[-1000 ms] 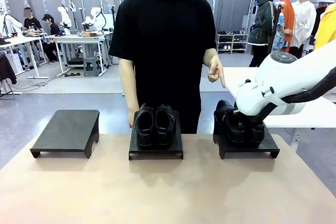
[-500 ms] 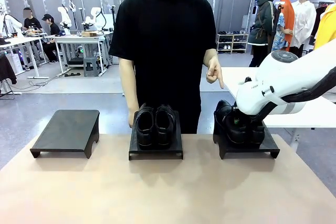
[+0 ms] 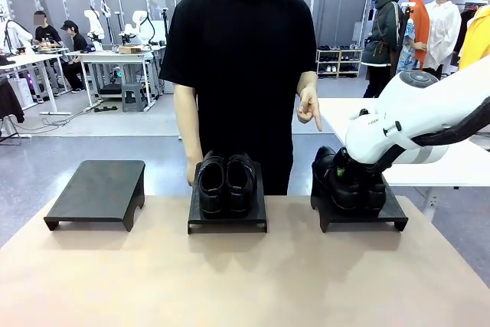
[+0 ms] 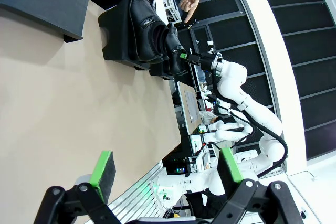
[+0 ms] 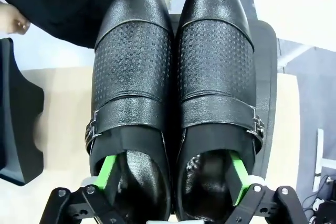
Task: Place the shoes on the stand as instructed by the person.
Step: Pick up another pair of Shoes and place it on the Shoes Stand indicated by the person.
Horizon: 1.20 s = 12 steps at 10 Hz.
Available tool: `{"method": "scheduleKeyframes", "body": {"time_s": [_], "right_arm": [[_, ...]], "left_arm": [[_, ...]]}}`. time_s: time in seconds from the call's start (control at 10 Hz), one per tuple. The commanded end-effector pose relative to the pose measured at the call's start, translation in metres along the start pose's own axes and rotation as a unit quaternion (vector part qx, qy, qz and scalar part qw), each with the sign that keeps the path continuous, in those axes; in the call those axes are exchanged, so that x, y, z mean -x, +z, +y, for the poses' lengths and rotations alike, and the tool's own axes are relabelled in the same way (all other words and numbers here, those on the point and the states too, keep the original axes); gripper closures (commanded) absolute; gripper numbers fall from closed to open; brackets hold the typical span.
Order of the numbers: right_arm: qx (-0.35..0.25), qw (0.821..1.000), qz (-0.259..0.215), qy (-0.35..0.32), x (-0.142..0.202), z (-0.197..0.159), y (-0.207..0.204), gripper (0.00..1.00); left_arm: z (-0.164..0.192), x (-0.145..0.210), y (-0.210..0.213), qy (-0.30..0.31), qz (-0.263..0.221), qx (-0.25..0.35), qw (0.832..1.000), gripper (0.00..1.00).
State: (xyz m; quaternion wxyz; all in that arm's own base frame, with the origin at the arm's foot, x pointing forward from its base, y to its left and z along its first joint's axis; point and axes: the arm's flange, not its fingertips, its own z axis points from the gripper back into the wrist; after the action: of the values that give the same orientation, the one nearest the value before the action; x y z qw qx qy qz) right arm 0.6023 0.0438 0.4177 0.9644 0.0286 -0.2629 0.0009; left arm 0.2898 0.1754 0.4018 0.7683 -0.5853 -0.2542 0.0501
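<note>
Both pairs sit on stands. Right gripper (image 5: 170, 179) jaws spread, 1 finger inside each shoe of the right pair (image 5: 173, 93); withdrawal remains. Left gripper (image 4: 165, 171) jaws released, empty.

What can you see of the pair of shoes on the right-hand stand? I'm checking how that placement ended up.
The pair of shoes is glossy black leather with perforated vamps, a buckled strap across each and smooth toes. The two sit side by side, touching, toes pointing toward the person, on the right-hand stand. The right gripper is at their heel end, one green-padded finger inside each shoe's opening, jaws spread. In the front view the right arm hides much of them.
</note>
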Motion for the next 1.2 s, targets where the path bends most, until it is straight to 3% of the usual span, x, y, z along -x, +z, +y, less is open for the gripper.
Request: {"method": "scheduleKeyframes", "body": {"time_s": [0.0,1.1], "right_arm": [[-0.001,1.000,0.003,0.001,0.0013,0.0014,-0.0031,0.00],[0.000,1.000,0.003,0.001,0.0021,0.0007,-0.0016,0.01]], "left_arm": [[0.0002,-0.0003,0.0009,-0.007,0.000,0.009,1.000,0.00],[0.0002,-0.0003,0.0009,-0.007,0.000,0.009,1.000,0.00]]}}
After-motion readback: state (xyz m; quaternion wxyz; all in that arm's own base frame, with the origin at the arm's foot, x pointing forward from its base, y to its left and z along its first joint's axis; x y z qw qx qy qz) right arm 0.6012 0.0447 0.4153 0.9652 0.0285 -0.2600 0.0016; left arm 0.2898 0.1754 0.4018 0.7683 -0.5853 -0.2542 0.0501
